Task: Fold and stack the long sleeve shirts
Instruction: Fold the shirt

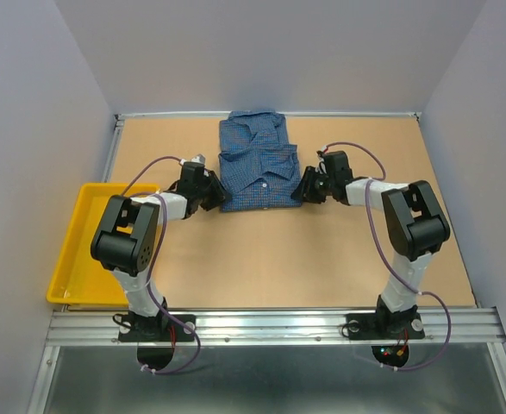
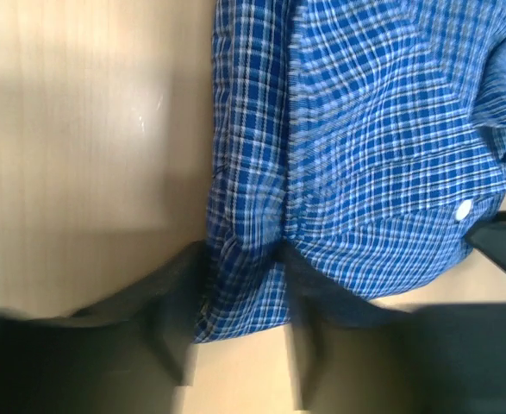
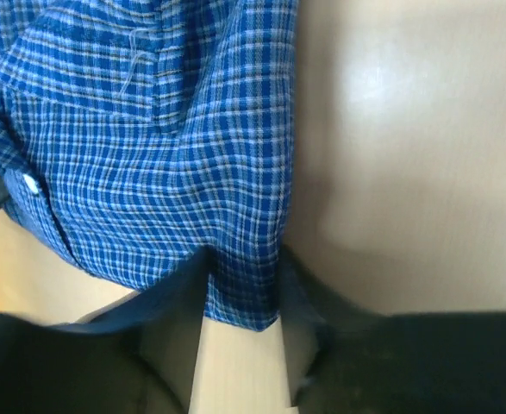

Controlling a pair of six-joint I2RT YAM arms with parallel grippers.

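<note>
A blue checked long sleeve shirt [image 1: 254, 162] lies folded at the back middle of the table, collar towards the far wall. My left gripper [image 1: 215, 197] is at its near left corner. In the left wrist view the shirt [image 2: 365, 147] has its folded edge bunched between the two dark fingers of the left gripper [image 2: 242, 257], which is shut on it. My right gripper [image 1: 303, 191] is at the near right corner. The right wrist view shows the shirt [image 3: 149, 147] with that corner pinched in the right gripper [image 3: 244, 266].
A yellow tray [image 1: 73, 254] sits at the table's left edge beside the left arm. Brown tabletop [image 1: 270, 259] stretches between the shirt and the arm bases. Grey walls close in the back and both sides.
</note>
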